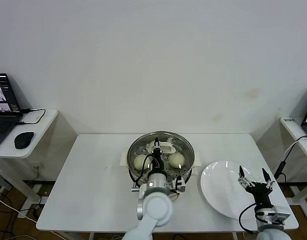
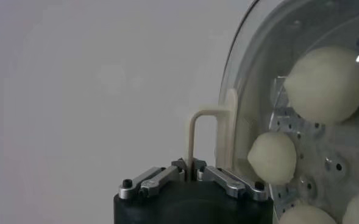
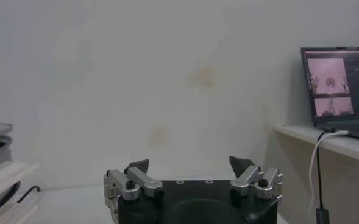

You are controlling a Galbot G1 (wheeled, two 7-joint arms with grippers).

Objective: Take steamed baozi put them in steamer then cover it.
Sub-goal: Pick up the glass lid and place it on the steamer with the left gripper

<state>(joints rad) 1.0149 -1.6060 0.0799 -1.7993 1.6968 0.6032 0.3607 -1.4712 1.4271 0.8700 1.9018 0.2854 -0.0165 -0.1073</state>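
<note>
The left gripper (image 1: 157, 146) grips the handle of the cover (image 1: 186, 146) on the steamer (image 1: 124, 159), buns (image 1: 177, 160) inside. The right gripper (image 1: 253, 178) hangs spread above the plate (image 1: 219, 189).

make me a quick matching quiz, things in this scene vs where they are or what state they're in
Things:
1. left claw
2. right claw
3. baozi
4. plate

States or places:
a. inside the steamer
b. bare, on the table right of the steamer
c. shut on the cover handle
d. open, over the plate's right edge

Pairs: 1-c, 2-d, 3-a, 4-b
</note>
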